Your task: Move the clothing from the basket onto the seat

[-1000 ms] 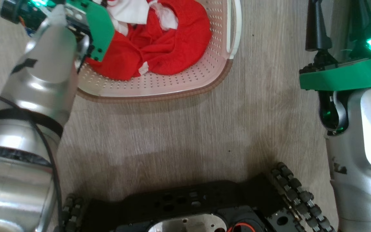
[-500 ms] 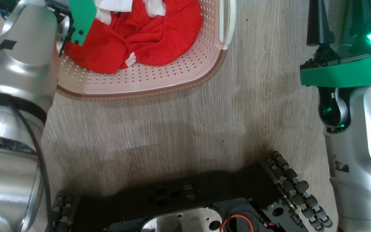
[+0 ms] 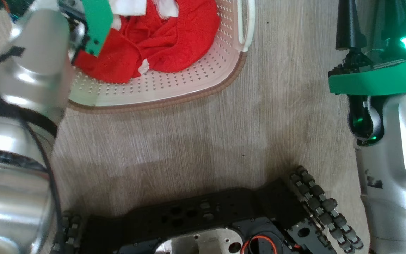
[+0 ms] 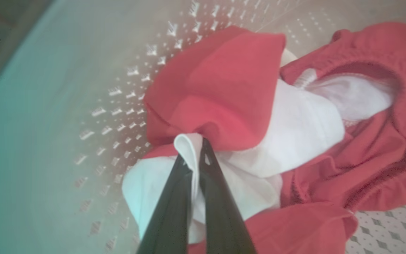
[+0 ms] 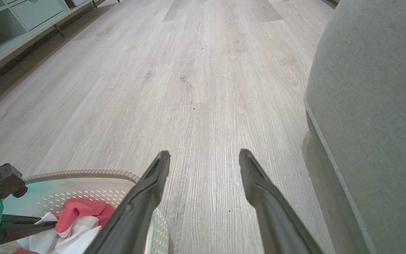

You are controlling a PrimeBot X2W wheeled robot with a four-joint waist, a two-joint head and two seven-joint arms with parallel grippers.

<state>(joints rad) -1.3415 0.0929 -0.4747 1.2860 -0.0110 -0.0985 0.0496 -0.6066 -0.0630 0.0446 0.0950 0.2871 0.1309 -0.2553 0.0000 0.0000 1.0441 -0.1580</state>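
Left hand point(image 4: 193, 150) clamped on a white fold of clothing point(image 4: 224, 95) in the basket point(image 4: 93, 88)

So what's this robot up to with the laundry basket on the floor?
It is moving laundry to a seat. Its left jaws are shut on a white fold of the clothing inside the basket, which sits on the wooden floor. Nothing is lifted out yet. Its right jaws stand open and hold nothing, beside the grey seat.
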